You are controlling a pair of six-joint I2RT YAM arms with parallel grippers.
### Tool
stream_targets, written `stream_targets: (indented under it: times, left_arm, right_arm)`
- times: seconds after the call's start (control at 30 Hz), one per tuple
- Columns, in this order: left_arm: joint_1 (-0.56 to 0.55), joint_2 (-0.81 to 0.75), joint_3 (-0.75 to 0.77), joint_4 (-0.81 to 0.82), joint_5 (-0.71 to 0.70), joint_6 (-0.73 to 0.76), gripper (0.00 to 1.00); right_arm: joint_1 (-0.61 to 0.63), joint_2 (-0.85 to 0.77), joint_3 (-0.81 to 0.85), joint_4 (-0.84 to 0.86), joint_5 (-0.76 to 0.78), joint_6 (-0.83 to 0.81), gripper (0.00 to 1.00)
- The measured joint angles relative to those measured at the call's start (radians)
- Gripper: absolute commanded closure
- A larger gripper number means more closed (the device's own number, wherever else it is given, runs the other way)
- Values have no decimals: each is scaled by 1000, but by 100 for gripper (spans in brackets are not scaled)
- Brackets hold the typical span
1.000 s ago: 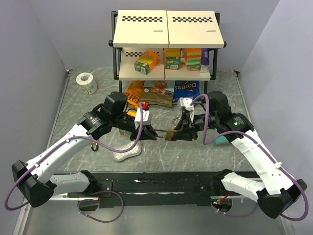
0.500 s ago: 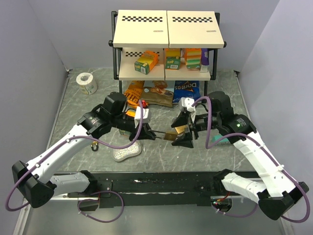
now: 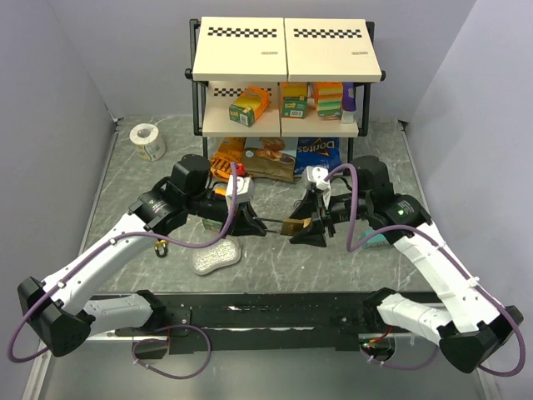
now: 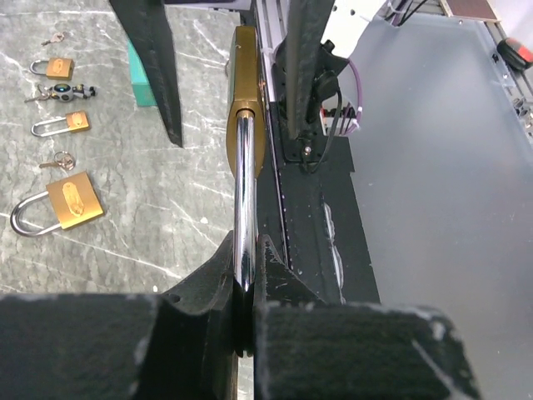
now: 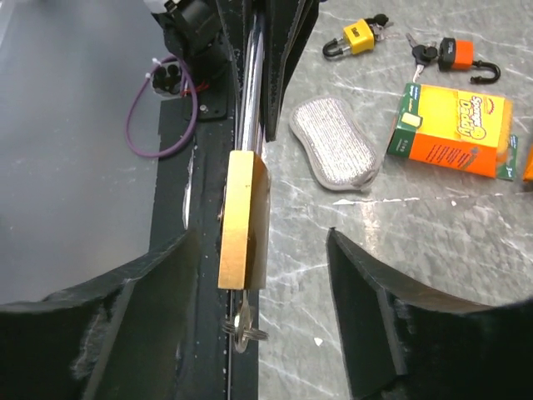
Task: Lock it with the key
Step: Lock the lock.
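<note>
Just now my right tool [image 5: 258, 237] let go and stands spread either side of the padlock [image 5: 243, 221], key [image 5: 243, 327] left in its end, while my left tool [image 4: 244, 250] grips the shackle [image 4: 242, 192], so I judge the turn made.

By my count there are six padlocks: one big brass padlock [image 4: 246, 92] raised off the table [image 4: 166, 192] with one key [image 5: 241, 327] hanging from it, three loose brass padlocks [image 4: 73, 202], one yellow padlock [image 5: 359, 33] and one orange padlock [image 5: 457, 55]. The loose keys [image 4: 52, 38] look like five or more, though they are too small to be sure. There is also one silver scouring pad [image 5: 333, 143], one orange sponge box [image 5: 454, 129], one tape roll [image 3: 148, 140] and three snack bags [image 3: 317, 150] under one shelf rack [image 3: 283, 50].
</note>
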Motion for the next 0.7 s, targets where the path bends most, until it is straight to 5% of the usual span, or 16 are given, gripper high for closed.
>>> stream_targets:
  times: [0.4, 0.7]
  left_arm:
    - [1, 0, -10, 41, -5, -60, 99]
    - [-2, 0, -22, 58, -2, -100, 99]
  right_arm:
    - [8, 21, 0, 27, -36, 32, 100]
    - [8, 37, 0, 38, -57, 87, 100]
